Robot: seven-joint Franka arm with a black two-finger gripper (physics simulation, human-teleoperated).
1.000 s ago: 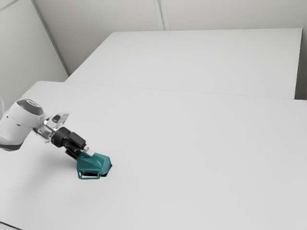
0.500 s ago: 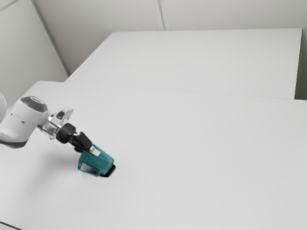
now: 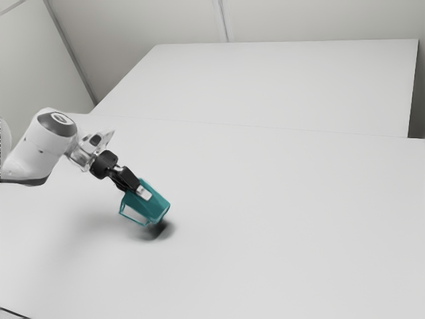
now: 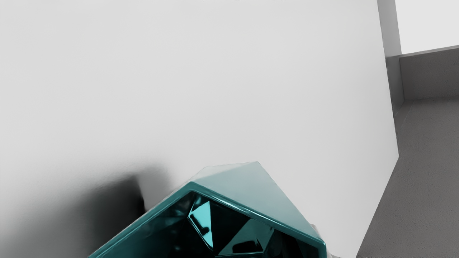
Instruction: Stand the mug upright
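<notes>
Nearest in the scene, at left, the slim teal handle point(image 3: 131, 217) is facing the near side as a faceted teal mug point(image 3: 147, 203) is hanging tilted, apparently just above the glossy white table point(image 3: 279, 219), with a dark shadow point(image 3: 158, 231) pooling beneath its base. The base is pointing down and toward the exterior view's right; the open rim point(image 4: 251, 214) is leaning back toward the hand. The black two-finger gripper point(image 3: 141, 191) is pinching the mug near its mouth, one pale fingertip pressing on the outside, the other finger hiding from the camera.

Uprighting the mug is looking like the step in hand. Doing it well is calling for a slow turn of the hand toward pointing straight down, swinging the base under the rim while the mug is keeping clear of the surface. A gentle lowering is then wanting a flat, full-base contact before any release; letting go at a slant is risking a topple, and the narrow hold is possibly inviting a slip.

Beyond, the white arm point(image 3: 43, 149) is reaching in from the exterior view's left, and a second white surface point(image 3: 279, 83) is stretching across the far side.
</notes>
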